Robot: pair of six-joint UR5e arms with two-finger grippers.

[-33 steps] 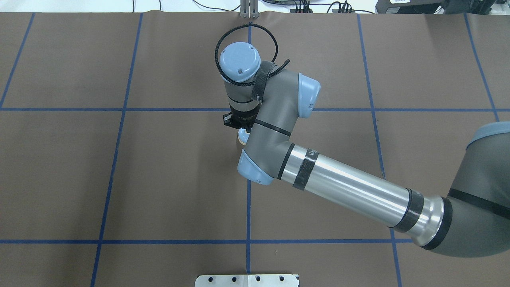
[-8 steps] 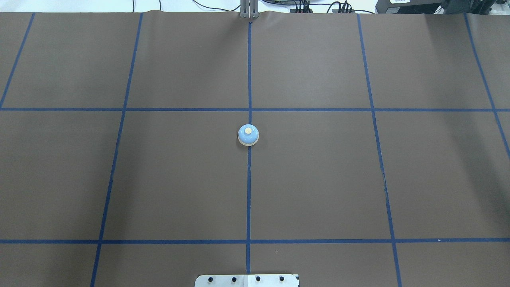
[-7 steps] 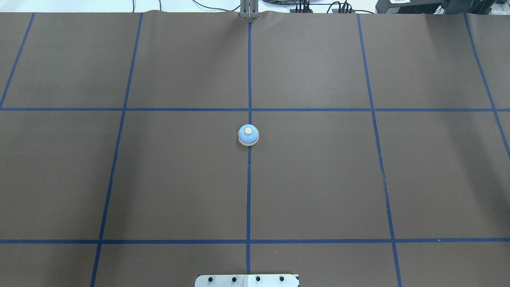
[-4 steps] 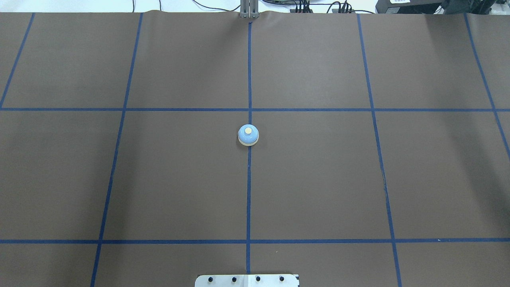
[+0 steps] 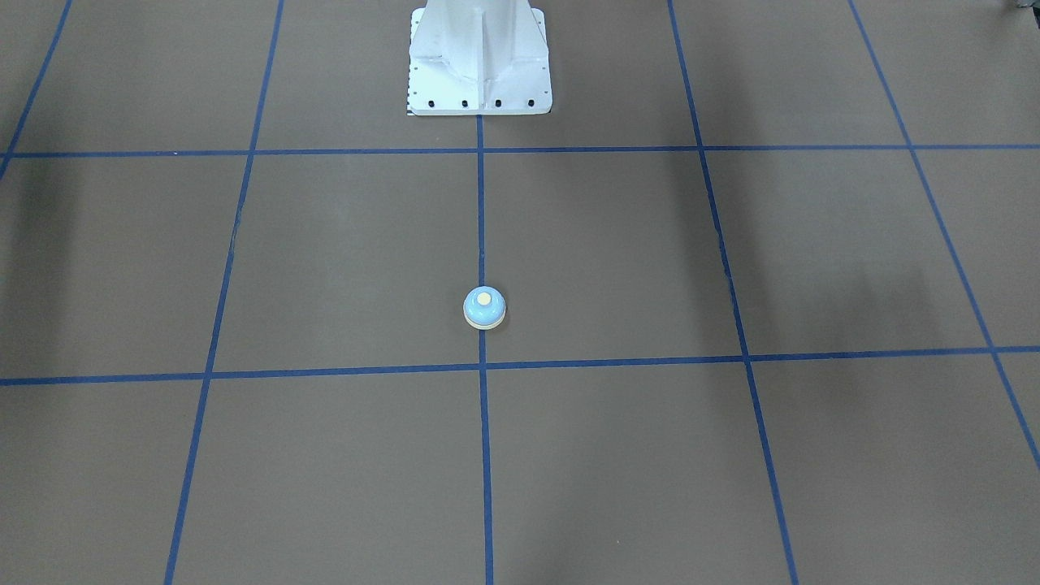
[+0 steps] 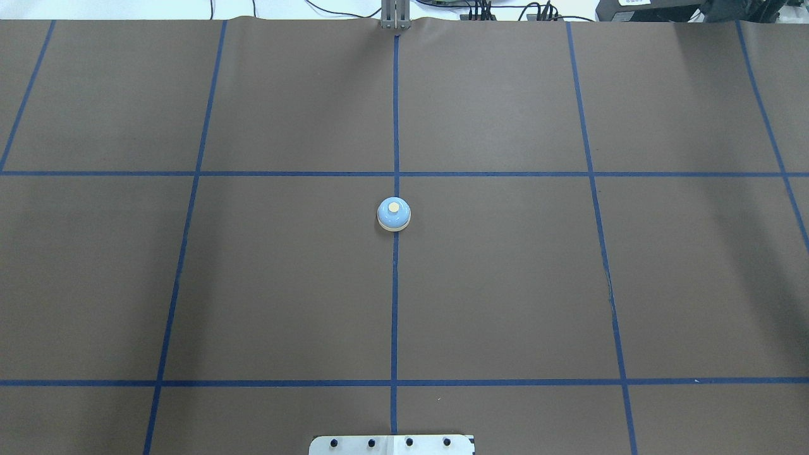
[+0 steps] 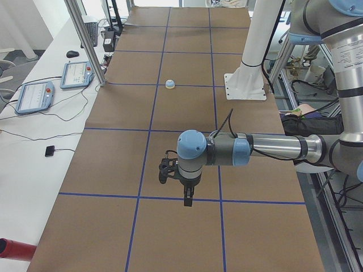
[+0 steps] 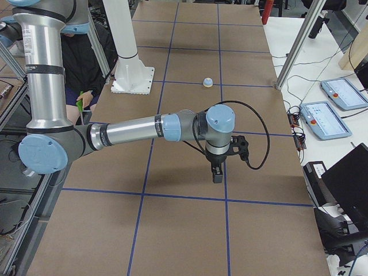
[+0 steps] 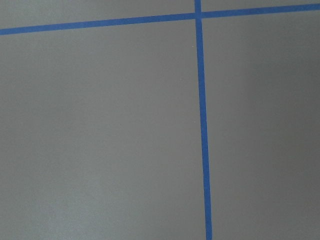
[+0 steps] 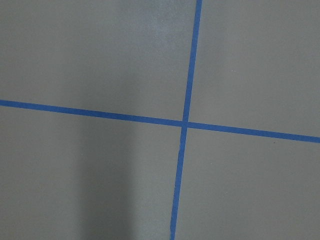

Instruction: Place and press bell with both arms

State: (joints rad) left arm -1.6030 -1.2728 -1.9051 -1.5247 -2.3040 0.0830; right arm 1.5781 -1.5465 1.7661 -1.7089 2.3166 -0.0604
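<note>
At the left end of the table, the left gripper is held high over the brown table cover, well apart from the bell; whether its jaws are open or closed cannot be told from the side view. In the middle, the bell is seen upright on the central blue tape line, touched by nothing, so the placing is judged done. At the right end, the right gripper is likewise kept far away, its state cannot be told, and the pressing cannot be confirmed.
</note>
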